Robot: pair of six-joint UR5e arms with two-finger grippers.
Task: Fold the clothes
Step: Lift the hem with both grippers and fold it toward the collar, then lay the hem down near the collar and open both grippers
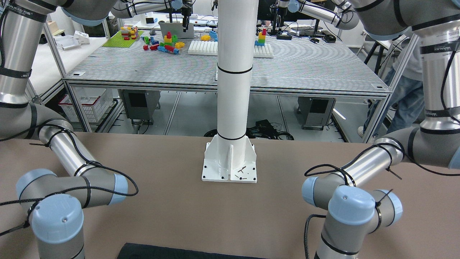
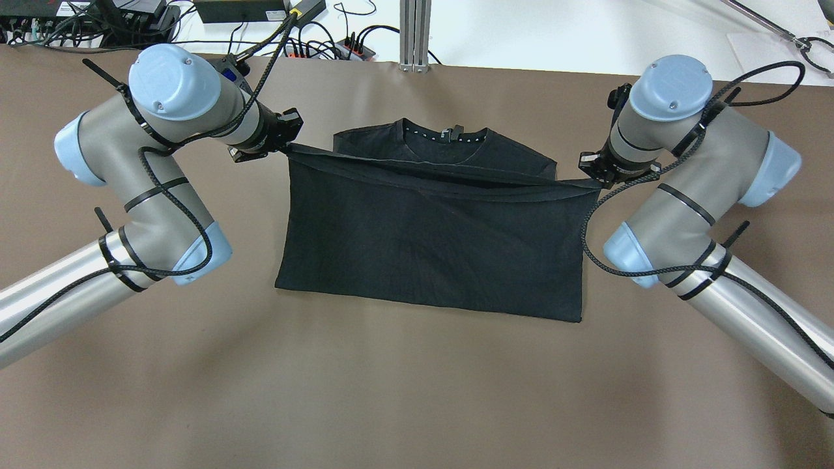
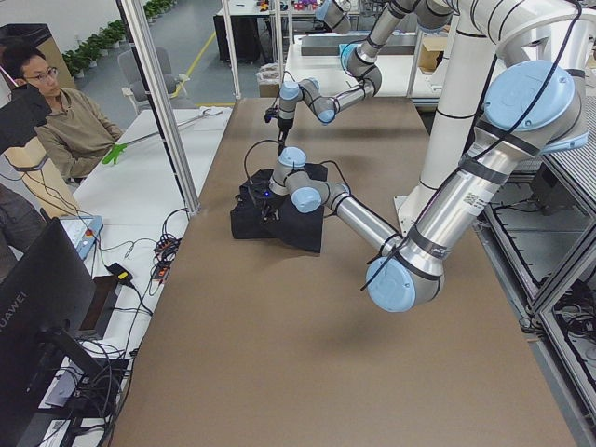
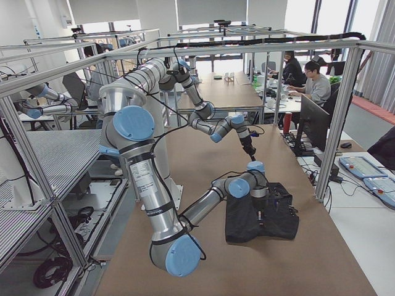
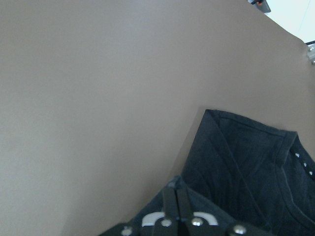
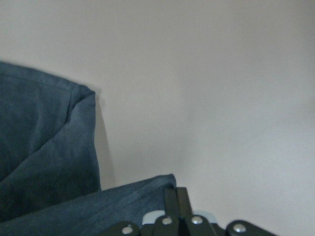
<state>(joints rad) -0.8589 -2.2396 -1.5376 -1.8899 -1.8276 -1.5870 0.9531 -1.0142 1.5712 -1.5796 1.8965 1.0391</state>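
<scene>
The clothes are one black T-shirt point(image 2: 430, 241) lying on the brown table, neckline toward the far edge. Its lower part is lifted and stretched taut as a band across the chest, held at both ends. My left gripper point(image 2: 287, 148) is shut on the left corner of that hem, and my right gripper point(image 2: 596, 179) is shut on the right corner. In the left wrist view the closed fingers point(image 5: 176, 206) pinch dark cloth point(image 5: 246, 167); the right wrist view shows the same with its fingers point(image 6: 176, 204) on the fabric point(image 6: 44, 147). The front-facing view shows only the shirt's edge point(image 1: 172, 251).
A white pole on a bolted base point(image 1: 230, 162) stands mid-table on the robot's side. Cables and power strips point(image 2: 260, 19) lie past the far table edge. A seated person point(image 3: 65, 121) is beside the table. Bare brown tabletop point(image 2: 417, 391) surrounds the shirt.
</scene>
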